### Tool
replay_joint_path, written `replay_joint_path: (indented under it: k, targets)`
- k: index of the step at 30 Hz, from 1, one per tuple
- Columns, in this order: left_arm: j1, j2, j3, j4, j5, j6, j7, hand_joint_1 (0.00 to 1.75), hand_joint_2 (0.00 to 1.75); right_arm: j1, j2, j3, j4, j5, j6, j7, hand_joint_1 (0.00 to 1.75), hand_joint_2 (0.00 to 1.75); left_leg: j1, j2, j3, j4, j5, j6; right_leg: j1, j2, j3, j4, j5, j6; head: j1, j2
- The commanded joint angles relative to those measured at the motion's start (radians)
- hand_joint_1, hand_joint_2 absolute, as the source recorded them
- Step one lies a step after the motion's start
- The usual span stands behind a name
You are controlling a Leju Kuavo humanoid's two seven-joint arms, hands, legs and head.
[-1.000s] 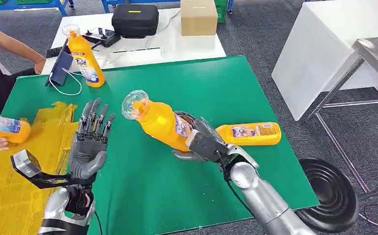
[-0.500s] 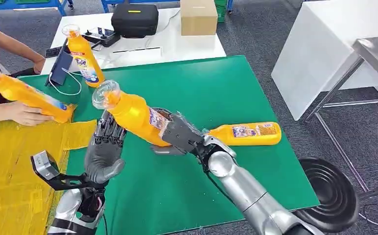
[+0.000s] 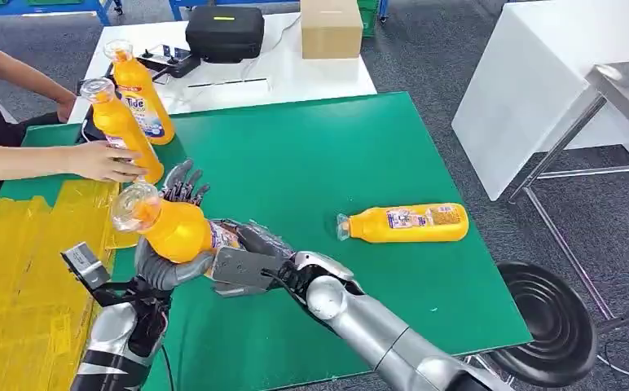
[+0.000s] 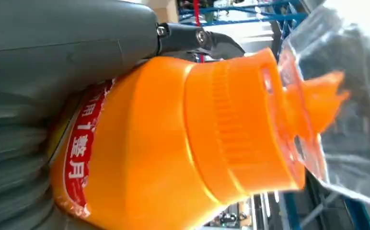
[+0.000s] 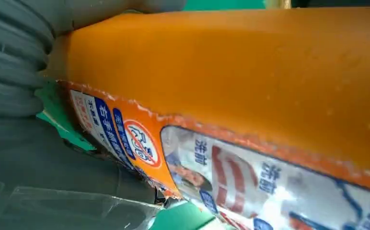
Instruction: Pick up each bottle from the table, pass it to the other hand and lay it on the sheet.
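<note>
One orange bottle (image 3: pixel 177 230), clear cap

An orange bottle (image 5: pixel 231 72) is seen close up against the right hand (image 5: pixel 15 62), its printed label (image 5: pixel 221 177) turned toward the camera.

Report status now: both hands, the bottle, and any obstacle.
Right robot hand grips orange bottle; left robot hand cradles it underneath. Handover in progress. Person's hand holds another bottle beside yellow sheet.
</note>
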Motion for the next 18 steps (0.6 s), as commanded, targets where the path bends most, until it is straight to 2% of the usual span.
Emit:
replay_joint_path:
  k: [1, 6, 7, 8, 9, 10, 11, 18]
  targets:
    - [-0.102, -0.001, -0.031, 0.126, -0.055, 0.028, 0.011, 0.00, 1.75, -0.024, 0.007, 0.185, 0.035, 0.020, 0.012, 0.012, 1.75, 1.75, 0.001, -0.004, 0.002, 0.000, -0.001, -0.001, 0.001, 0.000, 0.003, 0.000, -0.001, 0.000, -0.001, 0.000]
    - [-0.116, 0.004, -0.018, 0.163, -0.086, 0.035, 0.004, 0.00, 1.75, -0.028, -0.005, 0.211, 0.021, 0.016, 0.005, 0.023, 1.75, 1.75, 0.001, -0.004, 0.001, 0.000, 0.000, -0.001, 0.001, -0.001, 0.002, 0.000, -0.001, -0.001, 0.000, 0.000]
    - [-0.117, 0.003, -0.016, 0.164, -0.087, 0.035, 0.003, 0.12, 1.75, -0.030, -0.005, 0.211, 0.022, 0.014, 0.004, 0.024, 1.75, 1.75, 0.002, -0.006, 0.002, 0.000, -0.001, -0.002, 0.001, -0.001, 0.003, 0.000, -0.002, -0.001, 0.000, 0.000]
    - [-0.115, 0.002, -0.016, 0.162, -0.087, 0.029, -0.001, 1.57, 1.75, -0.032, -0.004, 0.212, 0.025, 0.011, 0.002, 0.025, 1.75, 1.75, 0.001, -0.004, 0.002, 0.000, 0.000, -0.001, 0.001, -0.001, 0.002, 0.000, -0.001, -0.001, 0.000, 0.000]
    - [-0.115, 0.002, -0.016, 0.162, -0.087, 0.029, -0.001, 1.57, 1.75, -0.032, -0.004, 0.212, 0.025, 0.011, 0.002, 0.025, 1.75, 1.75, 0.001, -0.004, 0.001, 0.000, 0.000, -0.001, 0.000, -0.001, 0.001, 0.000, -0.001, 0.000, 0.000, 0.000]
    - [-0.111, 0.001, -0.013, 0.158, -0.087, 0.029, -0.005, 1.75, 1.75, -0.035, -0.005, 0.210, 0.030, 0.008, 0.001, 0.025, 1.75, 1.75, 0.003, -0.007, 0.003, 0.001, -0.001, -0.002, 0.002, -0.001, 0.004, 0.000, -0.002, -0.001, 0.000, 0.000]
    - [-0.108, -0.001, -0.010, 0.155, -0.086, 0.027, -0.008, 1.75, 1.75, -0.037, -0.005, 0.211, 0.032, 0.006, -0.002, 0.025, 1.75, 1.75, 0.001, -0.003, 0.001, 0.000, 0.000, -0.001, 0.000, -0.001, 0.001, 0.000, 0.000, 0.000, 0.000, 0.000]
    - [-0.102, -0.004, 0.001, 0.147, -0.075, 0.015, -0.016, 1.75, 1.75, -0.047, -0.009, 0.197, 0.043, -0.004, -0.013, 0.026, 1.75, 1.75, 0.001, -0.003, 0.001, 0.000, 0.000, -0.001, 0.000, 0.000, 0.001, 0.000, -0.001, 0.000, 0.000, 0.000]
